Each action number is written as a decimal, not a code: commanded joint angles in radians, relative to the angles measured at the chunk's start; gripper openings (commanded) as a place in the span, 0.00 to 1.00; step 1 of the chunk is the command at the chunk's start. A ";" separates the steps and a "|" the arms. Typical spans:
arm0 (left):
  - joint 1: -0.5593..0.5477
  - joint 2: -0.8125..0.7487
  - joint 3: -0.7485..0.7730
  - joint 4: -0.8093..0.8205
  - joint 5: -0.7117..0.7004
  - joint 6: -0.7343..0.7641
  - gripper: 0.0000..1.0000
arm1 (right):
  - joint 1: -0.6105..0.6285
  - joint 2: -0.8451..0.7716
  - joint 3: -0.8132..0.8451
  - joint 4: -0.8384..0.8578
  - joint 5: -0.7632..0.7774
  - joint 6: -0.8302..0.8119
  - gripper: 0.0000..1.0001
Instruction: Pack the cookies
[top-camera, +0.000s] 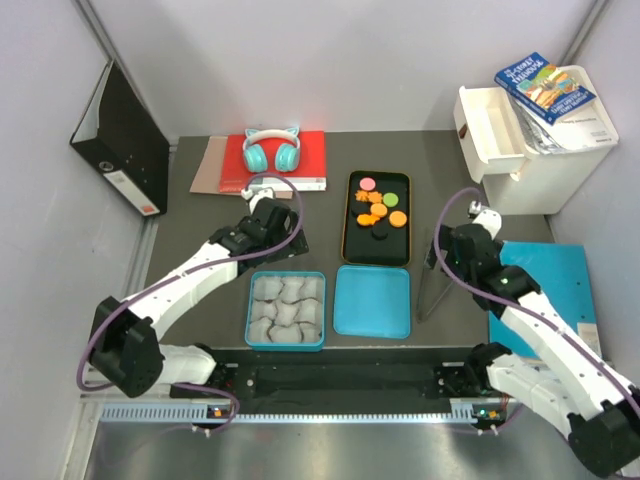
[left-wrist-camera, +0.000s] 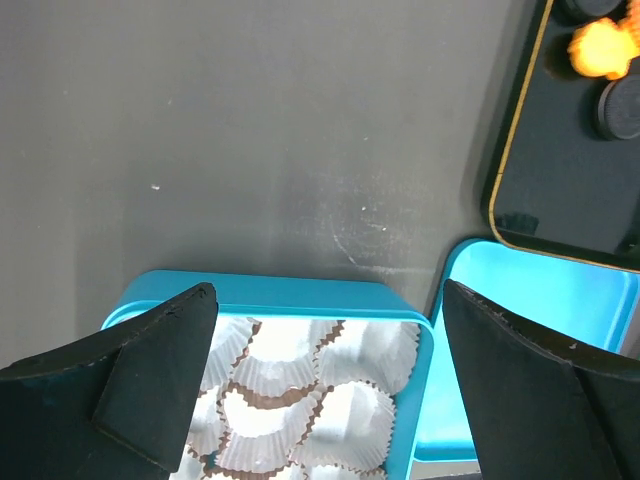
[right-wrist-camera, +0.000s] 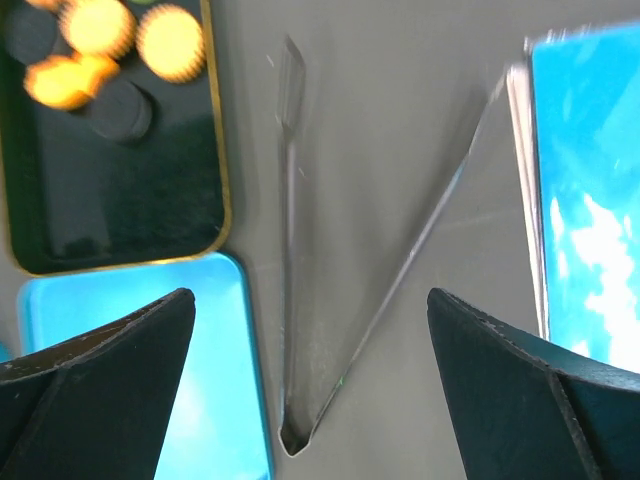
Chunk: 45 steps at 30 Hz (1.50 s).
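The cookies (top-camera: 377, 208), orange, black, pink and green discs, lie on a black gold-rimmed tray (top-camera: 377, 255) at table centre. In front of it stands a blue tin (top-camera: 286, 277) holding white paper cups, with its blue lid (top-camera: 373, 300) to the right. My left gripper (top-camera: 283, 240) hovers open above the tin's far edge, with nothing between its fingers. The left wrist view shows the left gripper (left-wrist-camera: 328, 290), the tin (left-wrist-camera: 280, 292) and cookies (left-wrist-camera: 603, 48). My right gripper (top-camera: 450, 258) hangs open and empty over metal tongs (top-camera: 432, 280). The right wrist view shows the right gripper (right-wrist-camera: 310, 295), the tongs (right-wrist-camera: 290, 250) and cookies (right-wrist-camera: 170, 42).
Teal headphones (top-camera: 272, 150) rest on a red book at the back. A black binder (top-camera: 122, 140) leans at the left wall. A white drawer unit (top-camera: 540, 140) with a book on top stands back right. A blue board (top-camera: 545, 280) lies under the right arm.
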<state>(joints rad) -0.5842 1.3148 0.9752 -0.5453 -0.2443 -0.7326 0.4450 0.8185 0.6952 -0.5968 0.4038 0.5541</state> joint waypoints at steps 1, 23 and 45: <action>-0.002 -0.055 -0.018 0.076 0.014 0.024 0.98 | 0.012 0.091 0.000 -0.083 0.038 0.104 0.99; -0.002 -0.151 -0.210 0.205 0.166 0.036 0.98 | 0.012 0.346 -0.129 0.166 -0.076 0.144 0.99; 0.000 -0.100 -0.230 0.182 0.163 0.012 0.98 | 0.009 0.548 -0.037 0.098 -0.077 0.208 0.60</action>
<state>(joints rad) -0.5842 1.2160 0.7589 -0.3878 -0.0853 -0.7120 0.4450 1.3556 0.6571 -0.4961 0.3420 0.7376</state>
